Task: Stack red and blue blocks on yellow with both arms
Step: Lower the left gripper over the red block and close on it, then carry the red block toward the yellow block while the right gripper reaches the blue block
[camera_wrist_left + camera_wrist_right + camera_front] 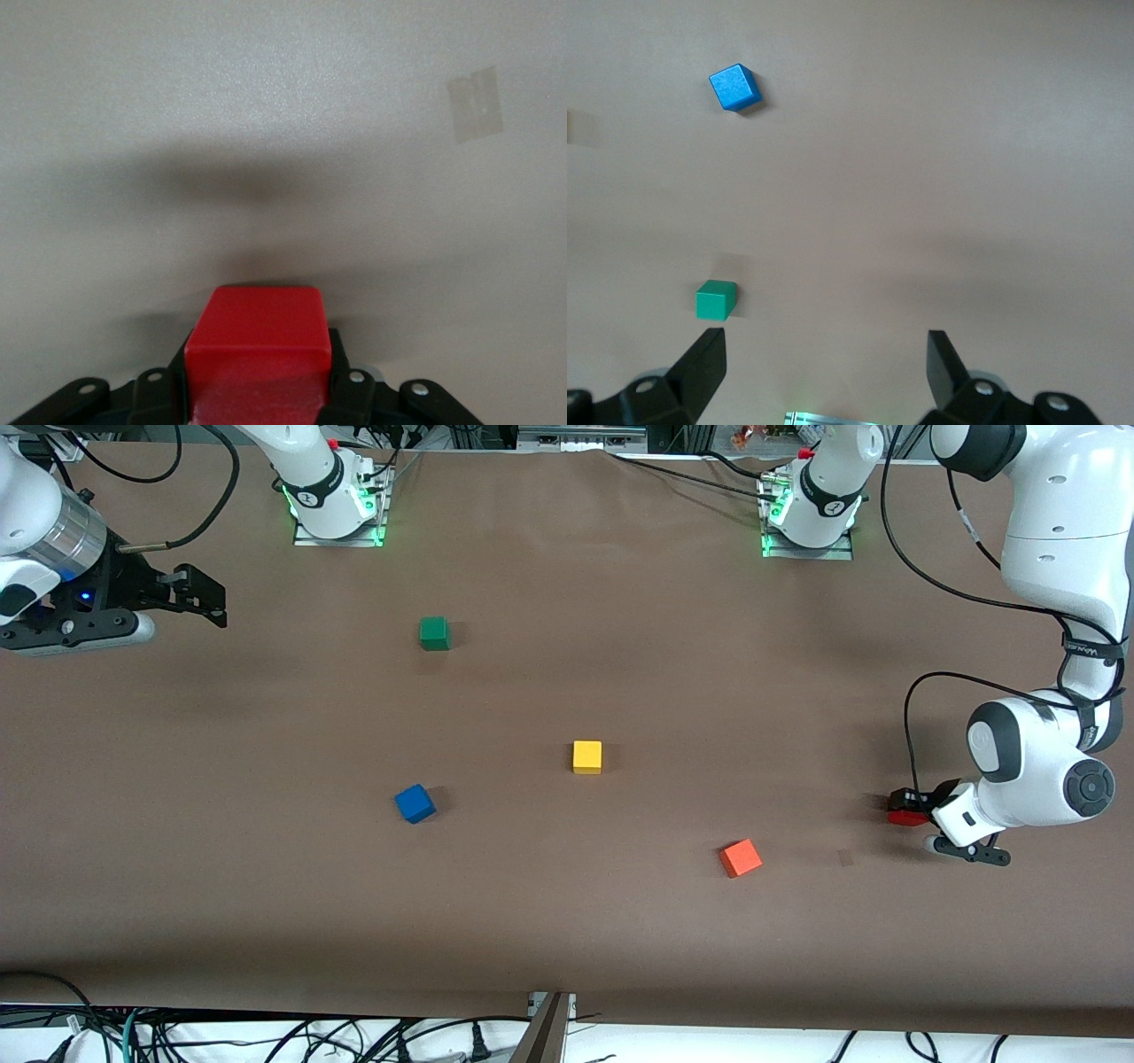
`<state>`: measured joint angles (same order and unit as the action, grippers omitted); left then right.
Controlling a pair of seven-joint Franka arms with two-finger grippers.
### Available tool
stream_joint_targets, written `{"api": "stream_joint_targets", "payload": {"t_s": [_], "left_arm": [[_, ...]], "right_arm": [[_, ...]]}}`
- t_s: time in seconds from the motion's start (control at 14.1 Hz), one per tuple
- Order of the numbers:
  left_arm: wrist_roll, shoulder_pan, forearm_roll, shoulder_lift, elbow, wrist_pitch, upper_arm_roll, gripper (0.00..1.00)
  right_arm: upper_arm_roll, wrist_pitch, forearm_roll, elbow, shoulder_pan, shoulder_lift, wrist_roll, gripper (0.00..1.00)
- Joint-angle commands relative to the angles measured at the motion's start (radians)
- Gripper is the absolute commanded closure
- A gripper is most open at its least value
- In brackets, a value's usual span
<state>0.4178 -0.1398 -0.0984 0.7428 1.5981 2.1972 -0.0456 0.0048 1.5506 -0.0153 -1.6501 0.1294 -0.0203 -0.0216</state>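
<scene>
Broadly, the brown desk (549,939) carries everything, with both arm bases along the edge farthest from the front camera.

Left arm (1045,771): folded down low at its own end of the desk. Left gripper (905,811) pinches the red block (905,817) between its fingers; the left wrist view shows the red block (259,345) filling the gap between the black fingers (345,372), with its shadow on the desk surface below. Whether the block touches the desk or is just off it cannot be told. A small pale tape patch (846,857) lies on the desk near it, toward the front camera.

Right arm (35,531): waits raised over its own end of the desk. Right gripper (190,598) is spread wide and holds nothing; right wrist view shows the two fingers (700,367) well apart.

Cubes on the desk, all well apart from each other:
- yellow block (587,756), near the desk's middle.
- blue block (415,803), turned slightly, toward the right arm's end and a little nearer the front camera than the yellow.
- orange cube (741,858), nearest the front camera, between the yellow block and the left gripper.
- green cube (434,633), farthest from the front camera.
</scene>
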Motion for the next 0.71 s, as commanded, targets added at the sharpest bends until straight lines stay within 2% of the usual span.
{"api": "stream_joint_targets", "payload": {"t_s": [0.0, 0.21, 0.43, 0.64], "left_arm": [[-0.011, 0.019, -0.01, -0.051, 0.002, -0.02, 0.015, 0.97], [-0.14, 0.093, -0.012, -0.105, -0.004, -0.022, 0.035, 0.96], [-0.285, 0.231, -0.017, -0.123, -0.049, -0.065, 0.042, 0.97], [-0.624, 0.424, -0.009, -0.111, -0.113, -0.083, 0.041, 0.97]], "right_arm": [[0.011, -0.009, 0.006, -0.002, -0.01, -0.006, -0.011, 0.0], [0.011, -0.006, 0.006, -0.002, -0.008, -0.004, -0.009, 0.0], [0.011, -0.003, 0.005, -0.007, -0.005, -0.003, -0.005, 0.0], [0.011, 0.014, 0.006, -0.017, 0.006, 0.003, -0.003, 0.0]]}}
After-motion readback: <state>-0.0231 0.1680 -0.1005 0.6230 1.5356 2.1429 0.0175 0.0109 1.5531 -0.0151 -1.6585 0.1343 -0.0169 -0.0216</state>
